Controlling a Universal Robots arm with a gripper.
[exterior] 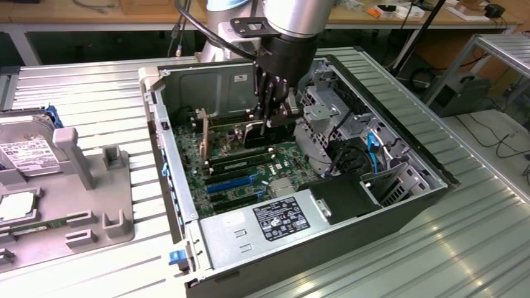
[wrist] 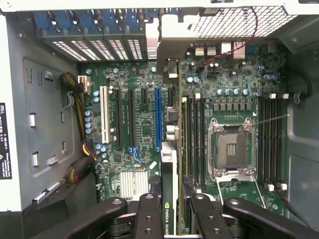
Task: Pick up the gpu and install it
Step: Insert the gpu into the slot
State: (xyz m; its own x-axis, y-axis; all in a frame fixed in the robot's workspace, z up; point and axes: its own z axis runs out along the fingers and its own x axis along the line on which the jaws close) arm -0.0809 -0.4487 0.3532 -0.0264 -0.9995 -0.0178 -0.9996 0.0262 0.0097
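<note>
The gripper (wrist: 169,219) is clamping the gpu (wrist: 168,184) edge-on inside the open computer case (exterior: 178,192) — installing it — hovering over the motherboard (wrist: 144,124), needing careful alignment with the blue slot (wrist: 157,119).

gpu (wrist: 168,194): thin black card seen edge-on in the wrist view, green logo and white lettering on its top edge, pale metal bracket (wrist: 167,64) at its 12 o'clock end. Stands upright inside the open case, over the motherboard, just beside the blue slot. Exterior view: gpu (exterior: 258,133) hangs vertical above the board.
</note>
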